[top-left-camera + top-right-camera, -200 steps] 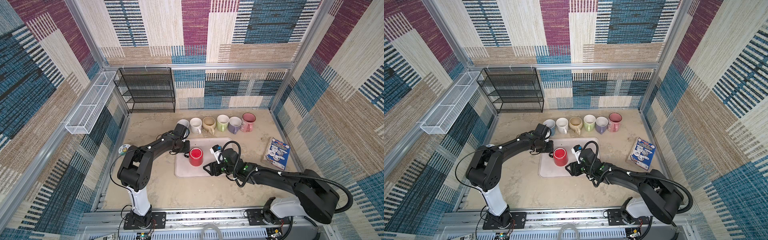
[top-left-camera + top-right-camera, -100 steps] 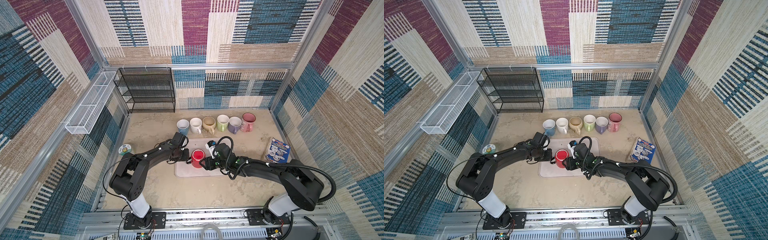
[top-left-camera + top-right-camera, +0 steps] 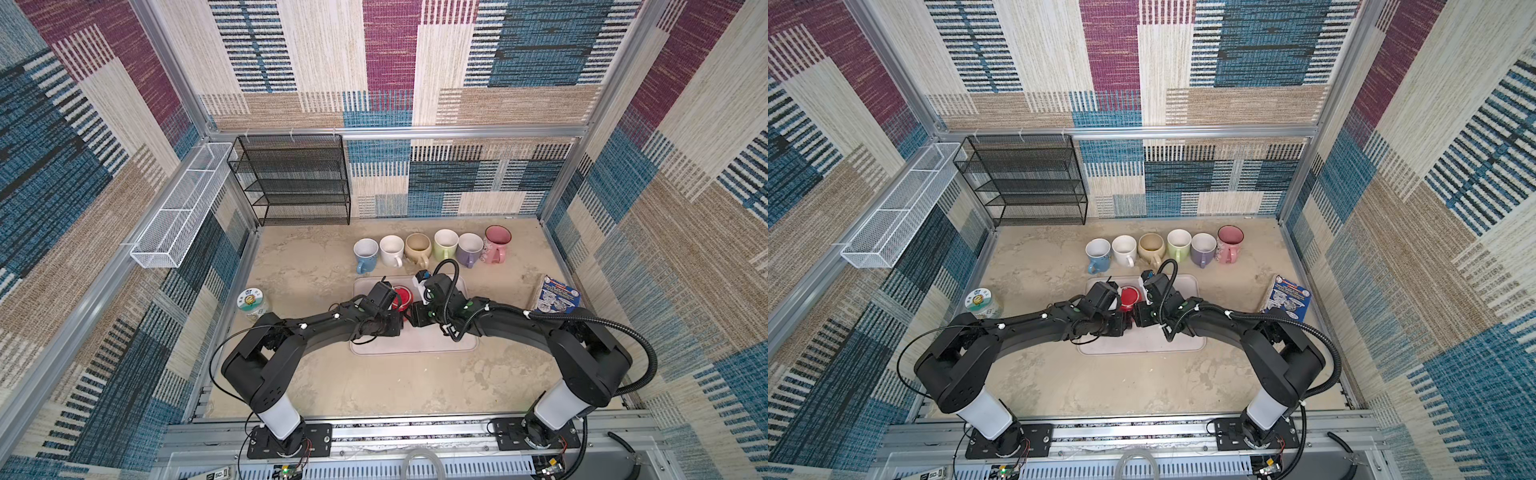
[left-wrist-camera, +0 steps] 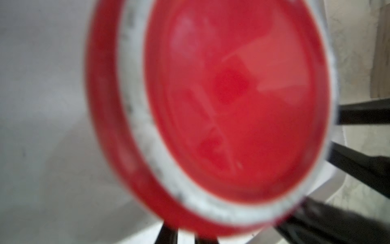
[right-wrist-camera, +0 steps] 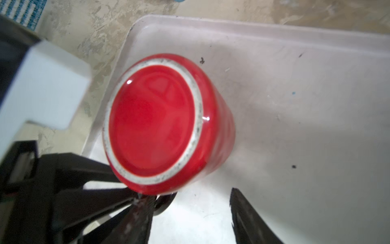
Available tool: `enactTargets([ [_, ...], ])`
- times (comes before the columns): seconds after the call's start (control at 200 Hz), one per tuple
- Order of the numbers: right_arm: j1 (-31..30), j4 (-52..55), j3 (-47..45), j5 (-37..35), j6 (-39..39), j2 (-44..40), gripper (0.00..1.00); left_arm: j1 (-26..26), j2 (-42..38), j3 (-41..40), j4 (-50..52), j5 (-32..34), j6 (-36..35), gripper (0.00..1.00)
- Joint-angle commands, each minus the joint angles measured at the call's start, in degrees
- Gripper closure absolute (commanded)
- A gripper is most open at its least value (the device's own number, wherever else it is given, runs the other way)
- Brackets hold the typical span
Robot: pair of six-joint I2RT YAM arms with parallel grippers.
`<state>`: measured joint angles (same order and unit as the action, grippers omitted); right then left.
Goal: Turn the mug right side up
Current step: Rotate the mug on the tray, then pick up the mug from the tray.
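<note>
One red mug (image 5: pixel 156 124) is what matters here, and it's still base-up on the tray (image 5: pixel 306 69), rim down, so no flip yet.

What's new vs. a sec ago is that both arms have come in on it. The left end effector (image 5: pixel 139 196) was already over the tray, nr the handle on the mug's left side. Now its tips sit right at the mug's lower edge, where I think the handle is. Its fingers have narrowed to a slim gap and, far as I can judge, are pinched on that handle, tho the contact itself is in shadow.

The right end effector (image 5: pixel 190 224) was well apart over open tray. Now the mug is just beyond its fingertips, a bit to one side. It's approx. half open w/ nothing in it.

In a top view the mug (image 3: pixel 402 296) shows btwn the two wrists, which face each other.

My read: approach done and grasp prob. made by the left. Letting go and backing the left away comes next, w/ the right placed to steady or take over.
</note>
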<state>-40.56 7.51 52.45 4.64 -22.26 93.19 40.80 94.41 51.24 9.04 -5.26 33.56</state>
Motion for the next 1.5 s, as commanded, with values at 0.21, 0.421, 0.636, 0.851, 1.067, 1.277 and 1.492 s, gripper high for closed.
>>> enactTargets([
  [0.21, -1.80, 7.86, 5.65, -6.44, 0.20, -1.37, 0.44, 0.20, -16.52, -7.71, 0.52, 5.46, 2.92, 0.74],
  [0.421, -5.45, 10.98, 9.12, -9.78, -3.15, 0.98, 0.44, 0.25, -26.34, -11.54, 5.33, 6.70, 1.87, 0.59],
  [0.636, -7.08, 12.59, 12.78, -10.75, -5.66, 6.32, 0.44, 0.16, -33.06, -15.66, 7.56, 8.44, 0.43, 0.51],
  [0.851, -7.06, 14.88, 15.39, -12.59, -6.70, 10.46, 0.50, 0.14, -36.03, -16.47, 8.94, 7.81, -0.40, 0.51],
  [1.067, -7.07, 16.57, 16.93, -15.32, -5.98, 11.82, 0.62, 0.12, -39.11, -18.07, 9.79, 8.51, -0.97, 0.51],
  [1.277, -7.08, 17.14, 17.21, -14.75, -5.49, 12.20, 0.75, 0.15, -40.88, -20.39, 8.05, 8.11, 0.25, 0.51],
  [1.492, -7.08, 19.18, 19.22, -15.53, -4.52, 12.19, 0.71, 0.08, -38.87, -19.61, 7.27, 7.54, -0.10, 0.51],
])
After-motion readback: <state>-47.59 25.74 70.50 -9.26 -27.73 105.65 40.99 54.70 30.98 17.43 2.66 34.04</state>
